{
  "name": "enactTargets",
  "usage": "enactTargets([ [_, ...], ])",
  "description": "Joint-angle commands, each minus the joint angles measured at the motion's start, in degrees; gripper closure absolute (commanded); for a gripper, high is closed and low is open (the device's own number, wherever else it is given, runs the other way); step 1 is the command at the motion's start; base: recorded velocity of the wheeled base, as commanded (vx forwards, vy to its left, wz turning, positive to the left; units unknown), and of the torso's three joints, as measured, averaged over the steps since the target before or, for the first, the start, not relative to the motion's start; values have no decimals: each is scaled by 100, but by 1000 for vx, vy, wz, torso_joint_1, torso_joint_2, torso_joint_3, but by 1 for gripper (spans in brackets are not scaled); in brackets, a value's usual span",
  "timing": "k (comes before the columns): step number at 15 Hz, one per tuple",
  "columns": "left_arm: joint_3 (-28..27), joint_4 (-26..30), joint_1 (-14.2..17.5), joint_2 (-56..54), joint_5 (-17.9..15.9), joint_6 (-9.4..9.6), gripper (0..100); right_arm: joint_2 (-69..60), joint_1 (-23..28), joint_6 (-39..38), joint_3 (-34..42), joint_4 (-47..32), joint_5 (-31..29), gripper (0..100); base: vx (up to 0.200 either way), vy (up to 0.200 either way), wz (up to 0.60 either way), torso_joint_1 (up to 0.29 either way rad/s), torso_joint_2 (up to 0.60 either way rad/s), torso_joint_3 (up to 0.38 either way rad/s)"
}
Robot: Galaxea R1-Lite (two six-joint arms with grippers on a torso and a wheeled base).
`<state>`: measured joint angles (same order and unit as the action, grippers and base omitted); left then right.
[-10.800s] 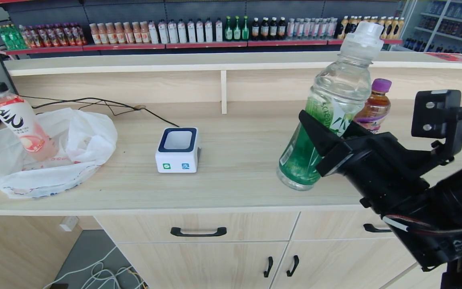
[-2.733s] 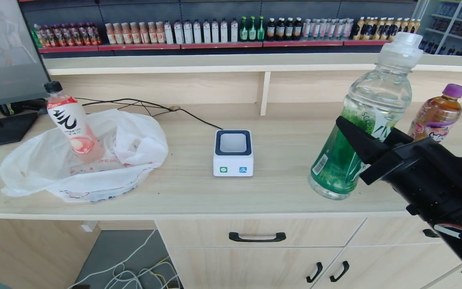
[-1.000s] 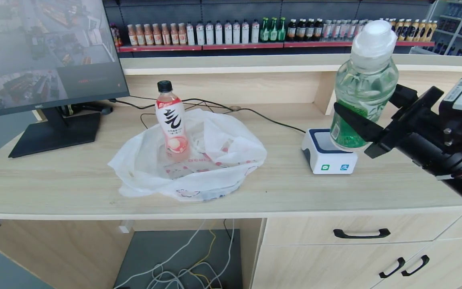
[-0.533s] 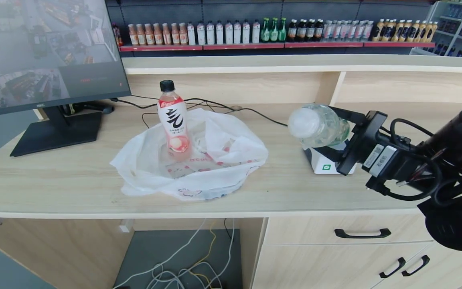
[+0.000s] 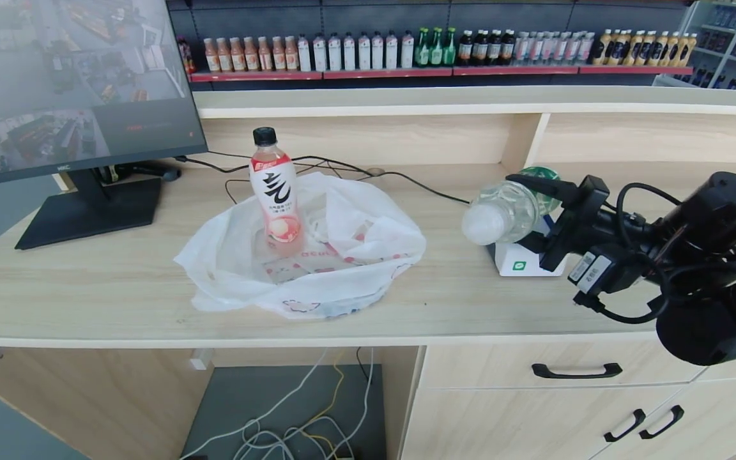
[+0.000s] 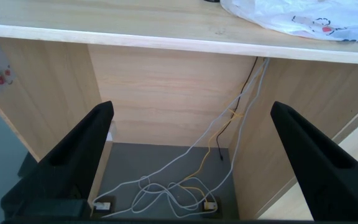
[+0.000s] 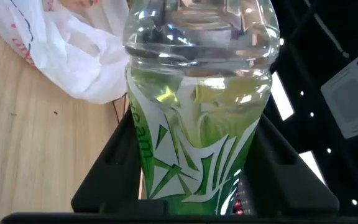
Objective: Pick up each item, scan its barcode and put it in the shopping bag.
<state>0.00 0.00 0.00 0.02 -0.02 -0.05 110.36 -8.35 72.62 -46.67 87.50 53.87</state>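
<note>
Green and clear, the drink bottle point(image 5: 502, 214) lies on its side between the jaws of the right gripper point(image 5: 528, 211), which squeeze its middle. Just under the jaws sits the white scanner point(image 5: 521, 263). The round bottle could roll in the hold, and then its barcode may face away from the scanner. Past the cap end is the shopping bag point(image 5: 355, 255) with a pink bottle point(image 5: 275, 191) standing inside; a fast swing could knock it over. The left gripper point(image 6: 192, 109) hangs wide open above the counter point(image 6: 104, 34).
</note>
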Motion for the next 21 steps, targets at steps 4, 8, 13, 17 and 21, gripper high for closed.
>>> enactTargets([
  [4,0,0,0,-2,2,5,0,-155,369,191,263,-5,159,100,0,0,0,0,0,0],
  [8,0,0,0,-2,2,-4,0,-190,360,226,281,-5,220,100,0,0,0,0,0,0],
  [13,0,0,0,-2,2,5,0,-111,378,262,316,-5,229,100,0,0,0,0,0,0],
  [17,0,0,0,-2,2,-4,0,56,360,262,316,-5,238,100,0,0,0,0,0,0],
  [21,0,0,0,-2,2,-4,0,91,369,262,316,-5,229,100,0,0,0,0,0,0],
])
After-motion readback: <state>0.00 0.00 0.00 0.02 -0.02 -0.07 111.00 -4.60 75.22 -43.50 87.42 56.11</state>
